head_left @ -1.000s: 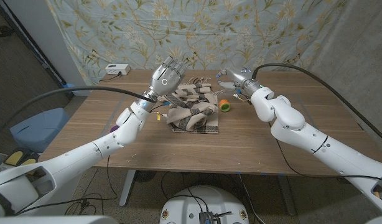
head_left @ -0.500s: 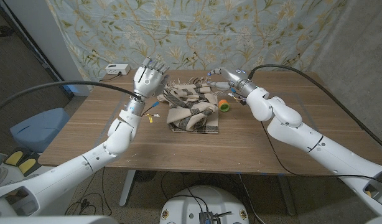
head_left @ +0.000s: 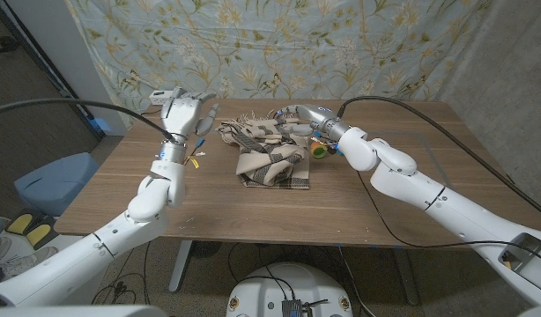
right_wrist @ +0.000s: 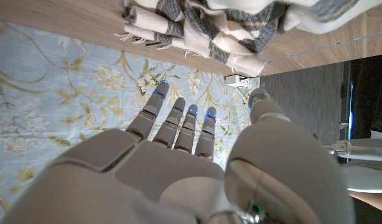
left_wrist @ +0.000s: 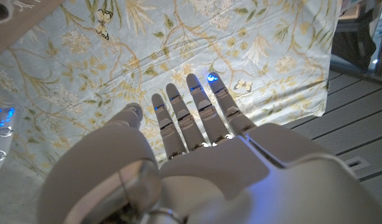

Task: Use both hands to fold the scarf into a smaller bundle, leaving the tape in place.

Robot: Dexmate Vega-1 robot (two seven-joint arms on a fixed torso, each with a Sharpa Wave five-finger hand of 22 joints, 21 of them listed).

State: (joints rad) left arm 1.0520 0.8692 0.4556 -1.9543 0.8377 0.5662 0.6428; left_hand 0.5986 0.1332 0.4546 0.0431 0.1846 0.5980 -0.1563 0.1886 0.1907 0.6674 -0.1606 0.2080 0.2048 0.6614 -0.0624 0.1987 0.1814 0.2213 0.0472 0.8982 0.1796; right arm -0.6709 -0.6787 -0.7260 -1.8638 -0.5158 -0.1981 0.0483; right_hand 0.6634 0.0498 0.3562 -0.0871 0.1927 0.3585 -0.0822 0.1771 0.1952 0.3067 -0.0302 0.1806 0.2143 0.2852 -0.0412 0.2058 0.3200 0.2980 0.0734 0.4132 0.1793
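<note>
My left robot hand [head_left: 184, 113] has swung away from the scarf [head_left: 269, 151] since a second ago: it was up over the cloth's left end, and now it hangs further to my left, above the bench's [head_left: 411, 198] far left part and near the small white box [head_left: 162, 96] at the back edge. It is released, fingers apart and straight, nothing in it; in the left wrist view those fingers [left_wrist: 200, 112] reach toward the floral curtain [left_wrist: 253, 56].

My right robot hand [head_left: 307, 120] has moved the other way, sliding in from the right until it sits over the scarf's far right end, just behind the green and orange tape roll [head_left: 320, 150]. In the right wrist view its fingers [right_wrist: 178, 121] are spread and extended with nothing between them, so it is released too, and the scarf's fringed edge [right_wrist: 197, 31] lies on the wood beyond the fingertips.

The scarf, striped beige and grey, remains a loosely folded heap in the middle of the bench, its fringes pointing to the back. The tape roll lies where it did before, just beside the scarf's right side. A few small coloured bits [head_left: 198, 158] hang from my left robot wrist.
</note>
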